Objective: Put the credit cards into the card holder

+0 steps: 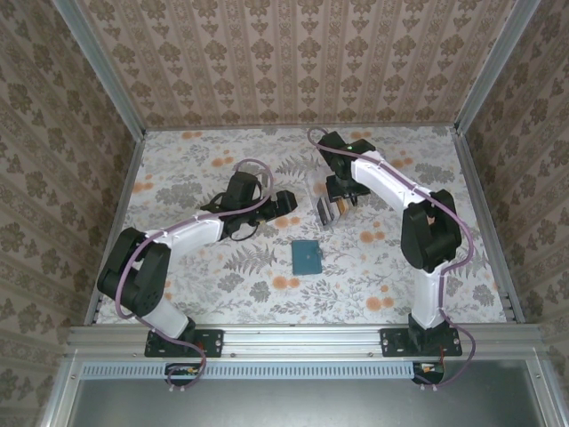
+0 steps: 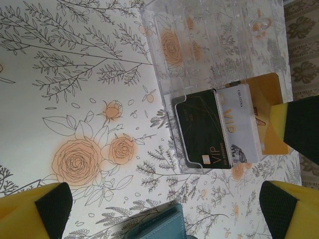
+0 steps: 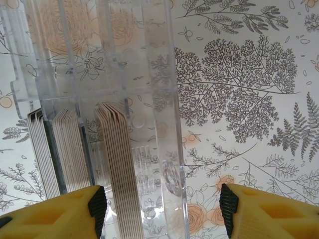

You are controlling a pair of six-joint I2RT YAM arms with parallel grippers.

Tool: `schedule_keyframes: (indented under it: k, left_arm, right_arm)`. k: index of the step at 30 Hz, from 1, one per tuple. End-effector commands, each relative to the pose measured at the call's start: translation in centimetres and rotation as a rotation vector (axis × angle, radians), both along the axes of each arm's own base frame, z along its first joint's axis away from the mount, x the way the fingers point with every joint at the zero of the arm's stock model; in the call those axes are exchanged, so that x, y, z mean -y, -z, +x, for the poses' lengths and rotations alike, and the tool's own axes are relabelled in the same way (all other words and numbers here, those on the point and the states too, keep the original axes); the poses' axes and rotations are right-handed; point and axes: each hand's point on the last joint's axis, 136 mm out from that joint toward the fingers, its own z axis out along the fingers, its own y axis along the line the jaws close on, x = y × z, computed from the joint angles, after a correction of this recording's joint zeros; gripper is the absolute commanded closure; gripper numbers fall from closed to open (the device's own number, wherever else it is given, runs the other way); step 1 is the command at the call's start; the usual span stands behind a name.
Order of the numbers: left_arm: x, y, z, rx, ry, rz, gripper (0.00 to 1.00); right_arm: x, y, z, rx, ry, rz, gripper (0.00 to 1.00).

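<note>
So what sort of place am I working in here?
Probably a purpose-built robot test booth, not a real room: wallpaper panels in an aluminium frame box in a floral-covered table, and the left arm and right arm are bolted to a metal rail at its near edge.

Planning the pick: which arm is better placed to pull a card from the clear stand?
Probably the right claw: open, straddling the clear stand over the cards; the left claw sits aside.
</note>
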Motion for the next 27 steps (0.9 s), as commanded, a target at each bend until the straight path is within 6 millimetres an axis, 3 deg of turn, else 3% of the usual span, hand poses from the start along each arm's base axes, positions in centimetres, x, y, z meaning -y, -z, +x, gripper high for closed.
schedule_keyframes:
  k: [1,6,15,27]
  left_arm:
    - [0.8,-0.9,0.5,0.007,0.011,-0.030,0.00]
    - [1.0,-0.7,0.5,0.001,0.016,-0.033,0.00]
    - [1.0,-0.6,0.5,-0.007,0.014,-0.036,0.00]
    - [1.1,-0.6,0.5,-0.014,0.015,-0.037,0.00]
  right_arm:
    - [0.2,0.6,0.0,-0.023,-0.005,-0.046,0.33]
    - [0.9,0.6,0.3,-0.015,0.009,-0.090,0.34]
    - [1.1,-1.3,0.5,0.030,-0.001,-0.112,0.37]
    - [0.8,-2.2,0.6,0.045,-0.026,-0.157,0.48]
